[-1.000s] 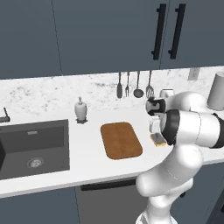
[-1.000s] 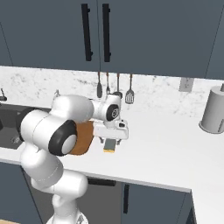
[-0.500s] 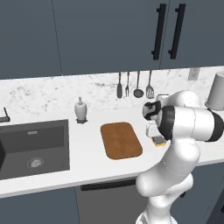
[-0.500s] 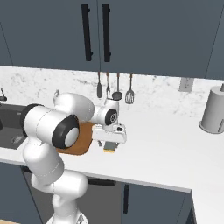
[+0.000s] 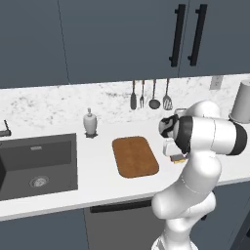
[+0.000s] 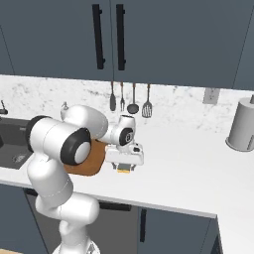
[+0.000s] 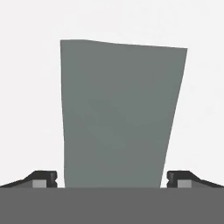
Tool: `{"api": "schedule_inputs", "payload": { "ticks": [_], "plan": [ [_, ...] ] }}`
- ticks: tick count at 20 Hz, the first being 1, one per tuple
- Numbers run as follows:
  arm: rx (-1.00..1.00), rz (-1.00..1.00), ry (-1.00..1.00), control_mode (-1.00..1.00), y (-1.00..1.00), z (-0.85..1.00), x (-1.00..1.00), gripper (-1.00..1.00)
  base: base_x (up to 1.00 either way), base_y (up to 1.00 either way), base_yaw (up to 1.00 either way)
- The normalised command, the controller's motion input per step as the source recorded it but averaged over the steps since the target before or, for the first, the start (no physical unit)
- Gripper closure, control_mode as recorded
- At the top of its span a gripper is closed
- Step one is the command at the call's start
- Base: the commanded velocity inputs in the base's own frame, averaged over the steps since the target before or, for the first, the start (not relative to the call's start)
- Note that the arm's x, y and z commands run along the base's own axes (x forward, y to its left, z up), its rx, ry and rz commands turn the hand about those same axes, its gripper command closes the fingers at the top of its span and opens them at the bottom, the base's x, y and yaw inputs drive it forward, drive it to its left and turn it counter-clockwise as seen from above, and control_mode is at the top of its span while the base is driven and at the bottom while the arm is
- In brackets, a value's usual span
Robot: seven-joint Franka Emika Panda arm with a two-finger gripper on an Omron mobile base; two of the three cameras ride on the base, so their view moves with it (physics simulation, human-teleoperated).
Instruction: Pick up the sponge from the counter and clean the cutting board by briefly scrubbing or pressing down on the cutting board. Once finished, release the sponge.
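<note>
The sponge (image 5: 178,157) lies on the white counter (image 5: 97,181) just right of the brown cutting board (image 5: 135,156). My gripper (image 5: 174,150) points straight down onto it. In the right base view the sponge (image 6: 124,169) peeks out yellow under the gripper (image 6: 124,163), with the cutting board (image 6: 87,161) partly hidden behind my arm. In the hand view the sponge's grey face (image 7: 120,113) looms large between the two fingertips (image 7: 44,178). The gripper (image 7: 112,180) is open, its fingers straddling the sponge with thin gaps on both sides.
A dark sink (image 5: 36,163) is set into the counter at the left. A soap bottle (image 5: 90,122) stands behind the board. Utensils (image 5: 149,95) hang on the back wall. A grey paper towel roll stands at the far right.
The hand has dropped lower over the sponge, so the fingers now stand on either side of it. The sponge and board have not moved.
</note>
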Motion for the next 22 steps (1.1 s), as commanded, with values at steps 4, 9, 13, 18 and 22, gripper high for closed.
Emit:
{"api": "schedule_inputs", "payload": {
  "ticks": [4, 9, 13, 18, 22],
  "plan": [
    [0.00, 0.01, -0.06, -1.00, 0.00, -0.16, 0.00, -1.00, 0.00, 0.00, 0.00],
    [0.00, 0.01, -0.09, -1.00, 0.00, -0.25, 0.00, -1.00, 0.00, 0.00, 0.00],
    [0.12, 0.00, -0.01, -1.00, 0.00, -0.26, 0.00, 1.00, 0.00, 0.00, 0.00],
    [0.00, 0.00, -0.04, -1.00, 0.01, 0.00, -0.14, 1.00, 0.00, 0.00, 0.00],
    [0.00, 0.02, -0.16, -1.00, 0.53, 0.44, -0.73, 1.00, 0.00, 0.00, 0.00]
  ]
}}
